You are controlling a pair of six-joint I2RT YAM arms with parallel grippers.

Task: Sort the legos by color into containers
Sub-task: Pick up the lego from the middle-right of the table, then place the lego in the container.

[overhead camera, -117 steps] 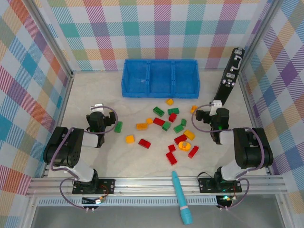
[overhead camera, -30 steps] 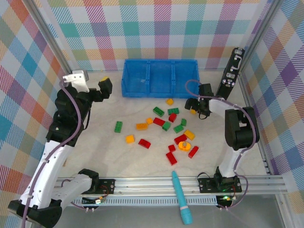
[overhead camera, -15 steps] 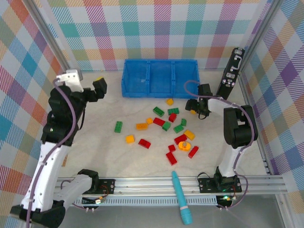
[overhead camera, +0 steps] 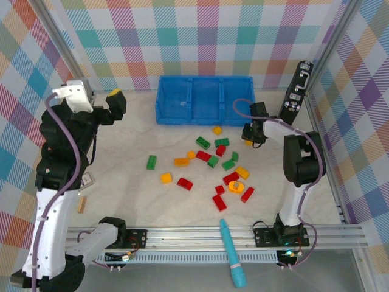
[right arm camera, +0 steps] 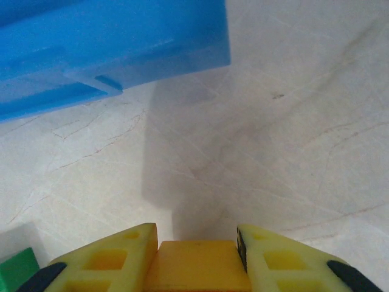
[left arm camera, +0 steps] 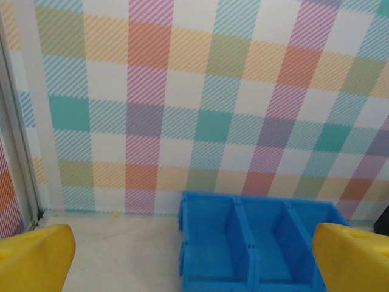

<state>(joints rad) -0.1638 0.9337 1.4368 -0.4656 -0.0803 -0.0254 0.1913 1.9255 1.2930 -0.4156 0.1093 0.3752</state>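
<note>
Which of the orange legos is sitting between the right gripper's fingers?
The orange lego just before the blue bin's right corner, flanked by the right gripper; others lie loose, away from it.

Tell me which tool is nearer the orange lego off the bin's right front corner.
Right. The right tool has the orange lego between its fingers, by the right end of the blue bin. The left tool is open and raised, off the bin's left end.

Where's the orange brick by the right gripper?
Top view, right side: the orange brick lies between the fingers of the right gripper, near the right corner of the blue bin.
</note>
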